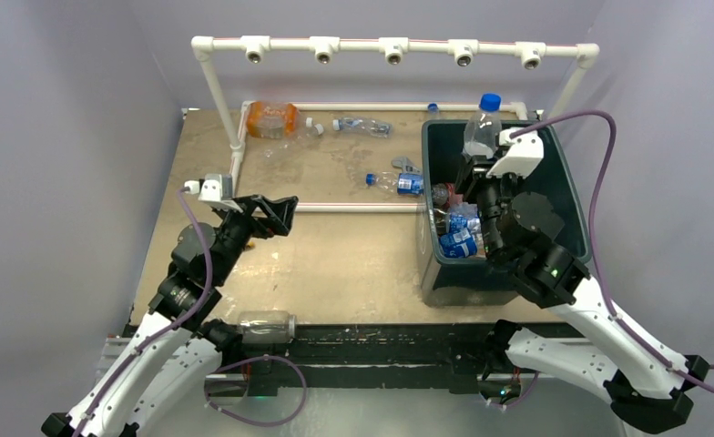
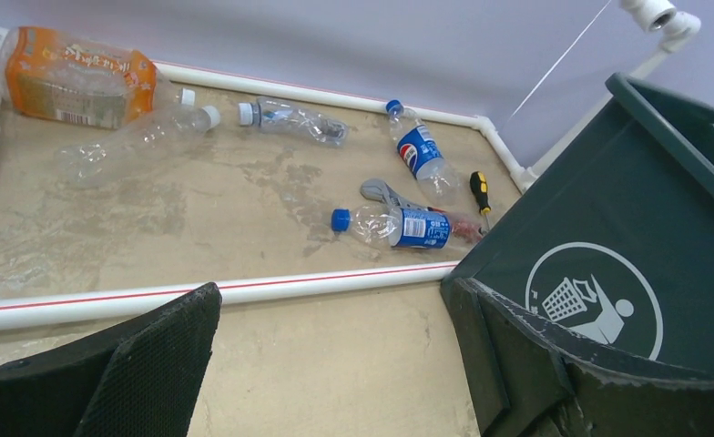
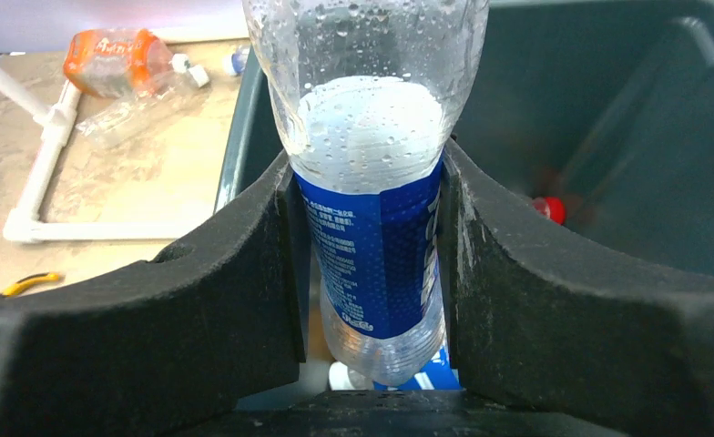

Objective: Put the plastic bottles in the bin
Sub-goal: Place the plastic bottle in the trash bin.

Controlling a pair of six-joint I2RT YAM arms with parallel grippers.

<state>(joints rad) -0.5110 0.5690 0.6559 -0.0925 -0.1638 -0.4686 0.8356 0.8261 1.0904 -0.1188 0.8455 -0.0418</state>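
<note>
My right gripper (image 3: 367,237) is shut on a clear plastic bottle (image 3: 372,137) with a blue label. It holds the bottle upright, blue cap up, over the dark green bin (image 1: 567,187). Several bottles (image 1: 458,232) lie inside the bin. My left gripper (image 2: 331,305) hangs open and empty over the table, left of the bin (image 2: 645,200). Beyond it lie an orange bottle (image 2: 71,82), clear bottles (image 2: 135,141) (image 2: 290,118) and blue-labelled bottles (image 2: 422,155) (image 2: 399,225). Another clear bottle (image 1: 267,326) rests at the table's near edge.
A white pipe frame (image 1: 353,208) fences the far table area, with a raised bar of fittings (image 1: 394,47) behind it. A yellow-and-black screwdriver (image 2: 479,191) and a grey tool (image 2: 381,191) lie near the bin's left wall. A red cap (image 3: 549,209) shows inside the bin.
</note>
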